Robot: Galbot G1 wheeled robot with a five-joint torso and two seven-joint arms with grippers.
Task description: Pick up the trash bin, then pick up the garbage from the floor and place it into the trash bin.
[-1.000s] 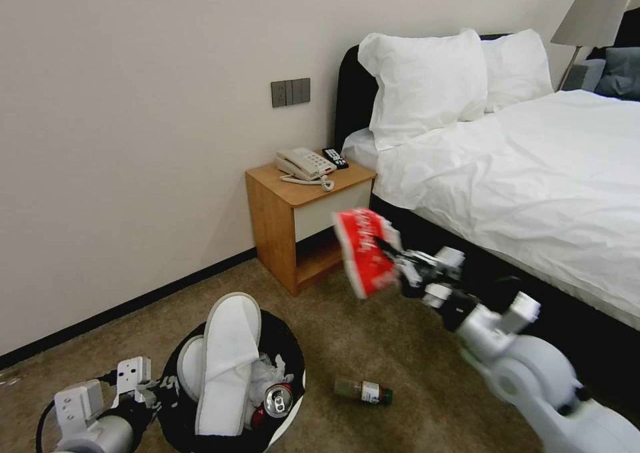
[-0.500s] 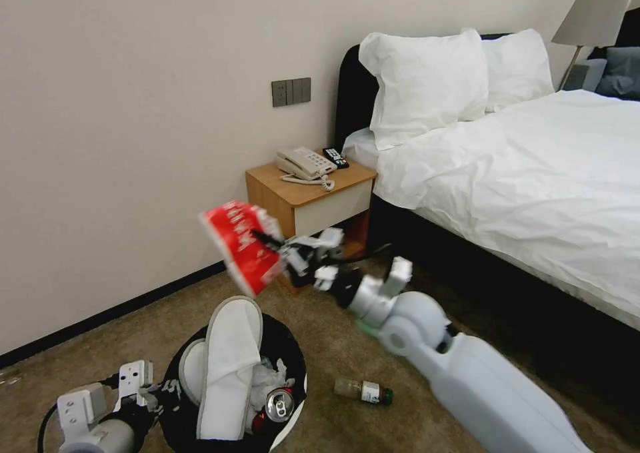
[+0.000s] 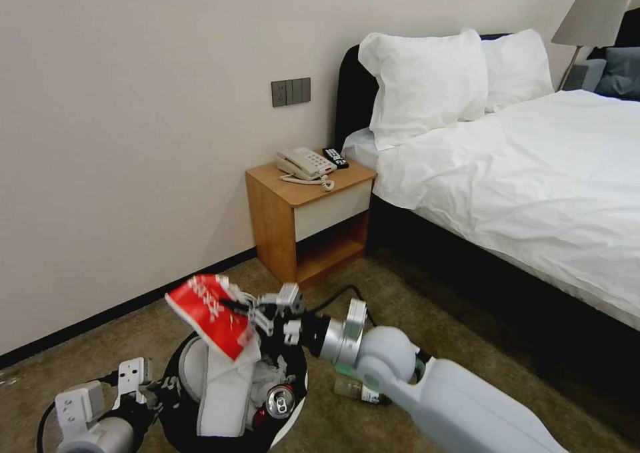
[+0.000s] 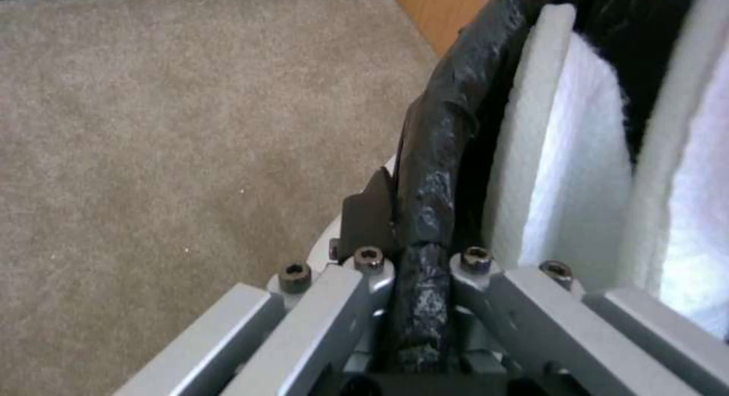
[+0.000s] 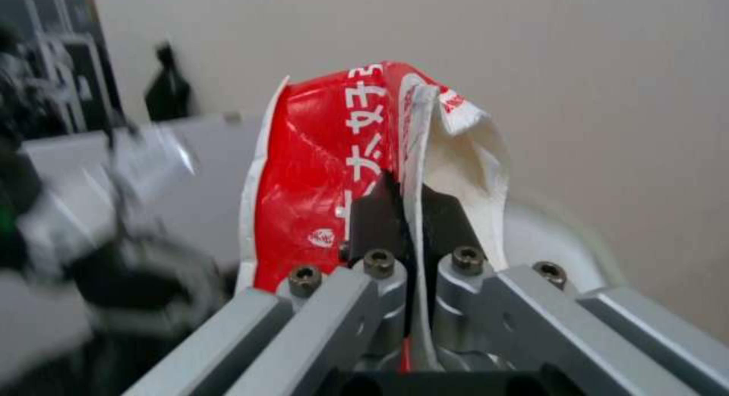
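Observation:
The trash bin [image 3: 293, 353], white with a black bag over its rim, hangs low at the left with my left gripper [image 3: 150, 390] shut on that rim [image 4: 429, 174]. White slippers [image 3: 223, 386], tissues and a crushed red can [image 3: 280, 400] lie inside it. My right gripper [image 3: 245, 310] is shut on a red packet [image 3: 207, 312], holding it just above the bin's opening. The right wrist view has the packet [image 5: 327, 156] pinched between the black fingertips [image 5: 372, 219]. A clear green-capped bottle [image 3: 348, 389] lies on the carpet, partly hidden behind my right arm.
A wooden nightstand [image 3: 273, 220] with a telephone [image 3: 303, 163] stands against the wall behind the bin. The bed [image 3: 533, 173] with white linen and a dark base takes up the right side. Brown carpet [image 3: 427, 306] lies open between bed and bin.
My right arm has swung left and down with the red packet, from beside the bed to just above the bin. The left gripper and the bin have stayed put.

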